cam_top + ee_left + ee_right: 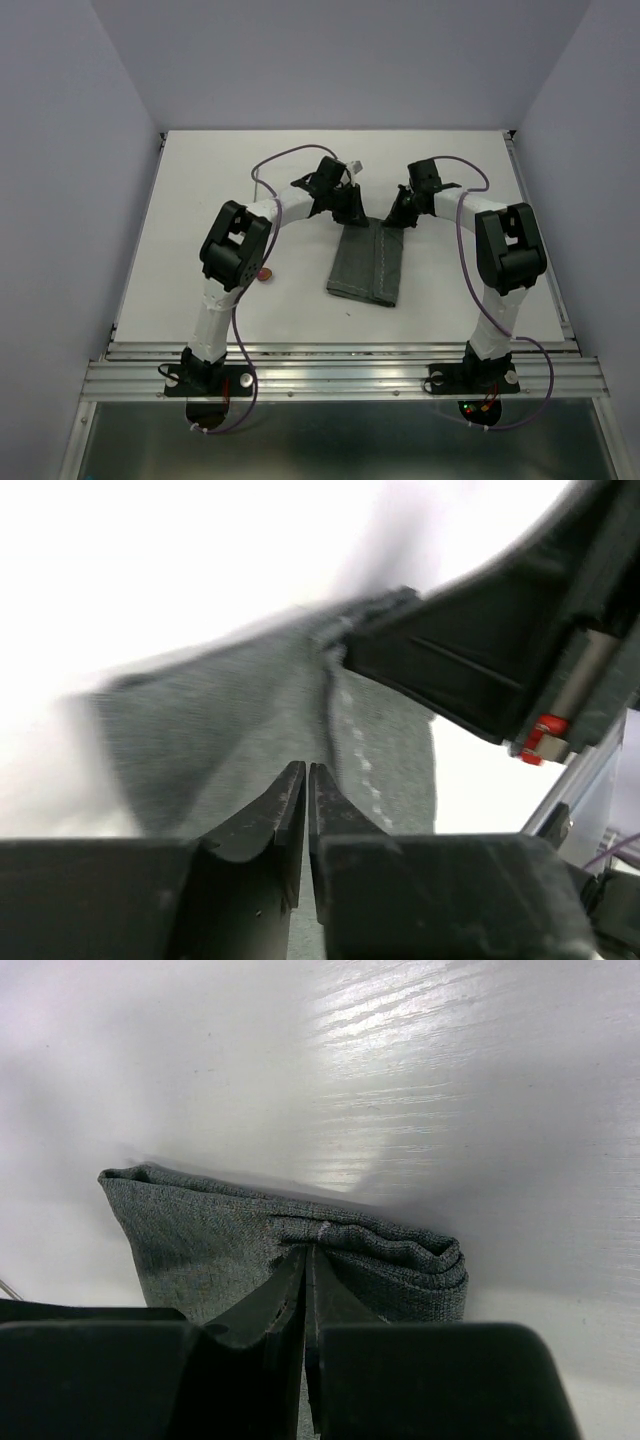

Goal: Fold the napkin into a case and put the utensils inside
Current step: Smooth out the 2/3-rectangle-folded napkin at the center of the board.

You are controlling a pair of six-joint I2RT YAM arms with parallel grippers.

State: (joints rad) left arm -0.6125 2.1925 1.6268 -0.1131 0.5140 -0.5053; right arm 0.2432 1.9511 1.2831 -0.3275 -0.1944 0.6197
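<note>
The napkin (365,268) lies folded into a narrow dark grey case in the middle of the table, with a lighter stitched seam running along it. My left gripper (352,216) hovers at its far left corner. In the left wrist view the jaws (305,766) stand a thin slit apart over the cloth (240,740), with nothing between them. My right gripper (398,220) is at the far right corner. In the right wrist view it (305,1248) is shut, pinching the puckered folded edge of the napkin (200,1240). The red bowl of the spoon (263,273) peeks out beside the left arm; the thin end of its handle shows on the arm's far side.
The right arm's black link with a red part (540,735) fills the upper right of the left wrist view. White walls enclose the table on three sides. A metal rail (340,372) runs along the near edge.
</note>
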